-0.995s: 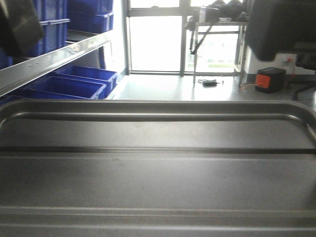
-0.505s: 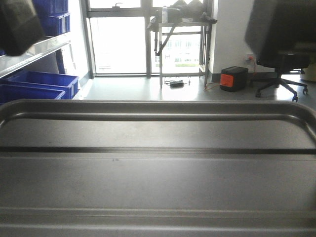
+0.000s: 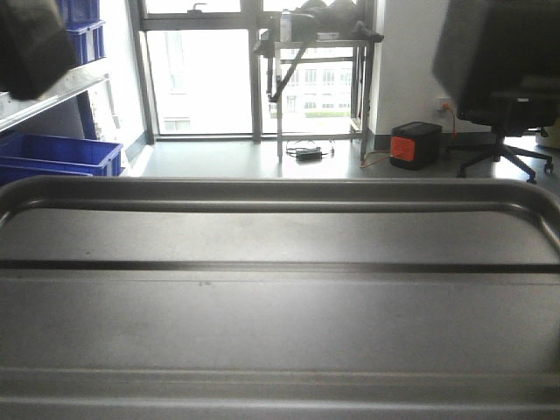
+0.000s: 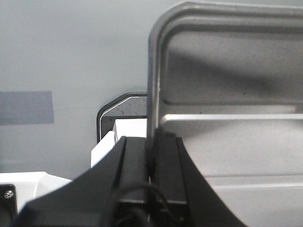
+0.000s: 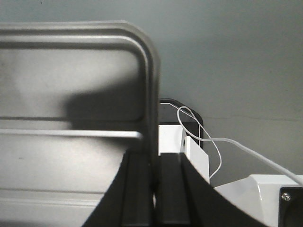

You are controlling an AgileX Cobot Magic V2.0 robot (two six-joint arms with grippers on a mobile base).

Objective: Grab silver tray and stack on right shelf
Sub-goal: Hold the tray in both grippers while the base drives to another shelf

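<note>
Grip: left claw (image 4: 151, 158) pinched shut on tray (image 4: 222, 118) left rim | right claw (image 5: 152, 165) pinched shut on its right rim | tray spans between both claws, 2 ridges along base | blue bin (image 3: 54, 151) ahead of left claw, contents hidden

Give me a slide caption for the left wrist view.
Left gripper shut on the rim of the silver tray, near a rounded corner.

no readable text, labels or numbers — none on the silver tray (image 3: 280, 324)
</note>
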